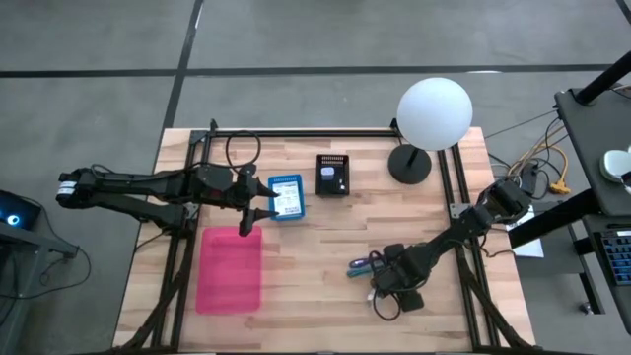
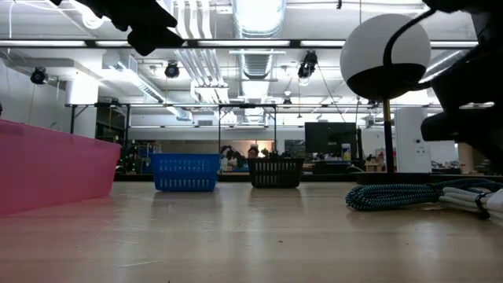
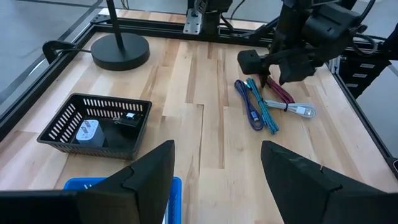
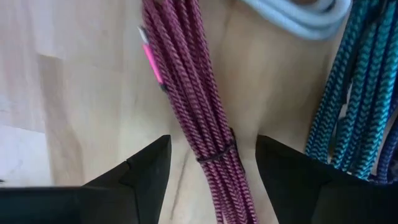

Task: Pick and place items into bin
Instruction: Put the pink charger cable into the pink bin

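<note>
Several bundled braided cables lie flat on the wooden table: a magenta one [image 4: 189,93], a teal one [image 4: 357,106], a purple one [image 3: 247,107] and a white one [image 3: 297,109]. My right gripper [image 4: 213,168] is open and low over them [image 1: 360,264], pointing down, with one finger on either side of the magenta bundle near its black tie. My left gripper [image 1: 246,219] hangs open and empty between the blue basket [image 1: 286,197] and the pink bin [image 1: 230,268]. White packets lie in the blue basket.
A black basket [image 3: 96,124] holding small pieces stands beyond the blue one. The white ball lamp [image 1: 434,113] on its round black base [image 1: 409,164] stands at the far right. A black frame rail [image 1: 296,133] runs around the table. Bare wood lies in the middle.
</note>
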`<action>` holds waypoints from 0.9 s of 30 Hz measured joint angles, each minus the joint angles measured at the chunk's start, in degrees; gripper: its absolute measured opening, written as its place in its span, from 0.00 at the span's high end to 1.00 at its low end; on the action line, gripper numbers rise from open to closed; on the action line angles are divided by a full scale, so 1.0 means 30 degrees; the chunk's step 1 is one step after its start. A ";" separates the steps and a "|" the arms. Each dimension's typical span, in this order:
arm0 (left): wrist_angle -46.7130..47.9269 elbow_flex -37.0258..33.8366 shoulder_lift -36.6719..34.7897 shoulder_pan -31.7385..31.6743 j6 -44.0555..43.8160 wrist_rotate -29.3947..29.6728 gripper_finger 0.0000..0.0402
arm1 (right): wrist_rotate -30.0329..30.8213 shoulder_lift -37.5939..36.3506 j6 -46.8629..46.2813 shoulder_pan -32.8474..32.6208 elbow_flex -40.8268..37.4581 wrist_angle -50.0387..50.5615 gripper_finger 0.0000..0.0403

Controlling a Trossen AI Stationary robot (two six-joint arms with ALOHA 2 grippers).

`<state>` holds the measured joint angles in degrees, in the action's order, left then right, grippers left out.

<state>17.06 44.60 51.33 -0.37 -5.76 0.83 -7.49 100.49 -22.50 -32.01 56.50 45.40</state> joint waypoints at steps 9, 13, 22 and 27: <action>-0.0001 0.0000 0.0000 -0.0003 0.0000 0.0018 0.44 | 0.0196 -0.0029 0.1148 0.0000 -0.0331 -0.0360 0.61; 0.0005 0.0000 0.0000 0.0000 0.0000 0.0018 0.44 | 0.0165 -0.0029 0.1055 0.0006 -0.0353 -0.0420 0.73; 0.0007 0.0000 0.0000 -0.0001 0.0015 0.0022 0.44 | -0.0850 0.0007 -0.1338 0.0007 -0.0036 -0.0407 0.95; -0.0001 0.0000 0.0000 -0.0003 0.0022 0.0018 0.44 | -0.1558 -0.0092 -0.3391 -0.0007 0.0436 -0.0363 0.96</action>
<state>17.06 44.60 51.33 -0.38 -5.69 0.89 -12.16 100.21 -32.67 -32.03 57.81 44.31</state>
